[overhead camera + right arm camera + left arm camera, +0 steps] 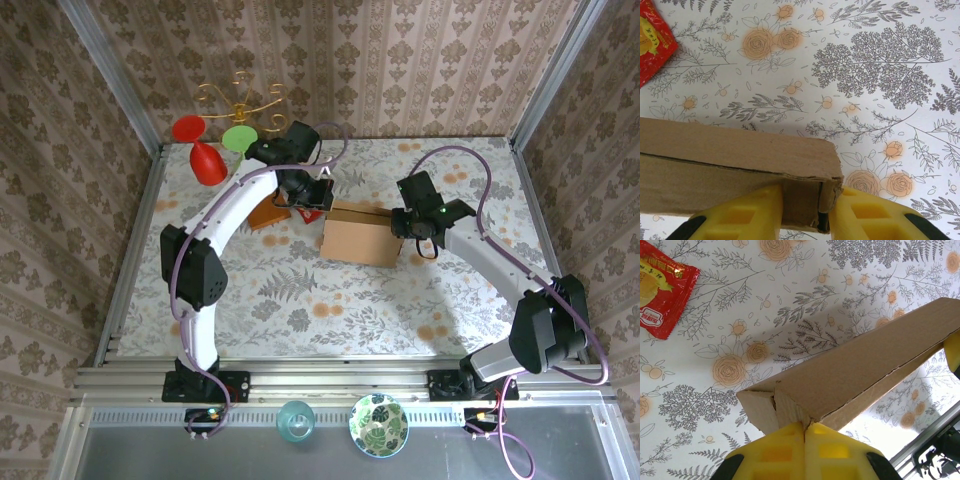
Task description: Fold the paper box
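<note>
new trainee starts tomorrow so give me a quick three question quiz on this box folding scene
1. True or false: the paper box lies untouched on the table.
2. Which jaws are pinched together on a corner flap of the box? A the left jaws, B the right jaws, C neither.
3. Fill in: the packet lying on the table apart from the box is ___ in colour.

Key
1. False: the left jaws and the right jaws each grip one end of it.
2. A.
3. Red and yellow.
</note>
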### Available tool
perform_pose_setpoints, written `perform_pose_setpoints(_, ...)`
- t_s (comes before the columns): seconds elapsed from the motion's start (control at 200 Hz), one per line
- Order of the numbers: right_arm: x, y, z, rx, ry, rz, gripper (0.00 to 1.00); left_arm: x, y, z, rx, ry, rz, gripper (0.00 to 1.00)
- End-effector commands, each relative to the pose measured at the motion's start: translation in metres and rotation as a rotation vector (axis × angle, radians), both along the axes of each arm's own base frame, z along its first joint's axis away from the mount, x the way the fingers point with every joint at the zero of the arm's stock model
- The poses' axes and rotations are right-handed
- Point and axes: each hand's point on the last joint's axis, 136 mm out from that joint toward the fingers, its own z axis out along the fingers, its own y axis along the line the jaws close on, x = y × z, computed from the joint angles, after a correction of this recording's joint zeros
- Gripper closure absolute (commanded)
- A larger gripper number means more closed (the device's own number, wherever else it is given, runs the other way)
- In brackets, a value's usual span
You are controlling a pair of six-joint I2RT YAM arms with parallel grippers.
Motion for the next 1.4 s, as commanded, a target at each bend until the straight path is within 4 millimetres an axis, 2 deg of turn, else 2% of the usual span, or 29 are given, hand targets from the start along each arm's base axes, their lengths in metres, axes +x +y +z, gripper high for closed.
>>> perform_pose_setpoints(0.0,-0.025,0.005,-0.037,-0.058,0.157,0.066,0.69,0.001,-0.017,0.015,-0.087,0.01,-0.015,0.93)
perform_pose_setpoints(0.415,-0.025,0.007,-0.038,-0.078,0.16,0.079,0.69,0.002,-0.017,0.015,-0.088,0.024,-0.017,0.93)
perform_pose_setpoints(0.935,-0.023,0.008,-0.033,-0.069,0.15,0.07,0.69,-0.004,-0.004,-0.006,-0.066,-0.024,-0.017,0.94)
perform_pose_setpoints(1.395,-0.024,0.007,-0.028,-0.062,0.132,0.065,0.69,-0.01,0.005,-0.014,-0.085,-0.087,0.001,0.94)
